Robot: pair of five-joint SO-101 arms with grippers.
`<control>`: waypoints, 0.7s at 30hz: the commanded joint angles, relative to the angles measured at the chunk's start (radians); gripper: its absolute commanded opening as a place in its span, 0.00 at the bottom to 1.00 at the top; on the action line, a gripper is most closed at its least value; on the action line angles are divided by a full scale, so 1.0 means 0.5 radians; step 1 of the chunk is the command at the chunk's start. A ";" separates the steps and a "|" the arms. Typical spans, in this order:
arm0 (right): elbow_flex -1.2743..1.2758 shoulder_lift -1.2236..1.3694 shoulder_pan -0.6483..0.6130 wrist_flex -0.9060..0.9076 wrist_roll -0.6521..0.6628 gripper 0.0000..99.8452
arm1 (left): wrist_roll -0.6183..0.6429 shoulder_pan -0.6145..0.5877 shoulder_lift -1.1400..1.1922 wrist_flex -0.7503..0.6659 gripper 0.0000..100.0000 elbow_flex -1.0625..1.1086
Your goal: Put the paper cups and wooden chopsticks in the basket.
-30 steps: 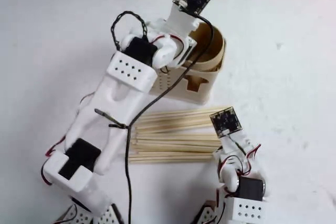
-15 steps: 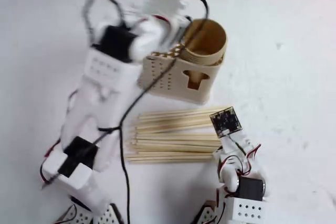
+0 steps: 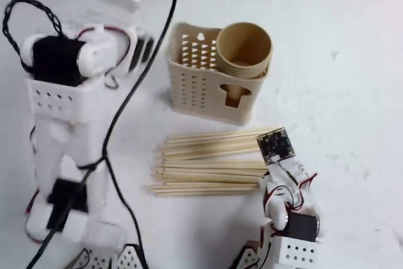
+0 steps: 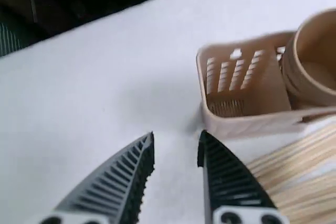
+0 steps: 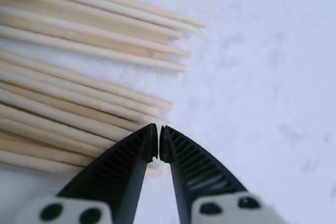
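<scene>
A cream slotted basket (image 3: 201,86) stands at the table's middle back, with stacked paper cups (image 3: 244,48) upright in its right end. In the left wrist view the basket (image 4: 236,103) and cups (image 4: 317,61) lie beyond my left gripper (image 4: 176,139), which is open with nothing in it, over bare table left of the basket. Wooden chopsticks (image 3: 211,163) lie in a loose pile in front of the basket. My right gripper (image 5: 158,141) is shut, its tips over the right-hand ends of the chopsticks (image 5: 79,77).
The left arm (image 3: 63,124) with its black cable (image 3: 126,105) takes up the table's left side. The right arm (image 3: 286,206) sits at the front edge. White tabletop (image 3: 340,92) stretches to the right of the basket.
The left arm has swung from above the basket to the left, uncovering the basket and cups. The right arm and chopsticks have stayed put.
</scene>
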 commanded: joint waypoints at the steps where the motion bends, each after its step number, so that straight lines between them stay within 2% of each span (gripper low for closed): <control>1: 0.012 -0.014 0.097 -0.143 0.021 0.02 | -0.003 -0.075 -0.468 -0.083 0.15 0.773; 4: -0.058 -0.008 0.216 -0.167 0.129 0.02 | -0.144 -0.226 -0.916 -0.390 0.15 1.519; 7: -0.110 -0.002 0.250 -0.060 0.157 0.04 | -0.325 -0.431 -1.389 -0.847 0.16 2.406; 12: -0.190 0.002 0.192 0.115 0.276 0.18 | -0.503 -0.735 -1.993 -1.562 0.16 3.643; 16: -0.356 0.002 0.008 0.284 0.313 0.17 | -0.519 -0.827 -2.337 -1.801 0.16 4.134; 21: -0.423 0.005 -0.226 0.293 0.319 0.17 | -0.519 -0.824 -2.720 -1.807 0.16 4.373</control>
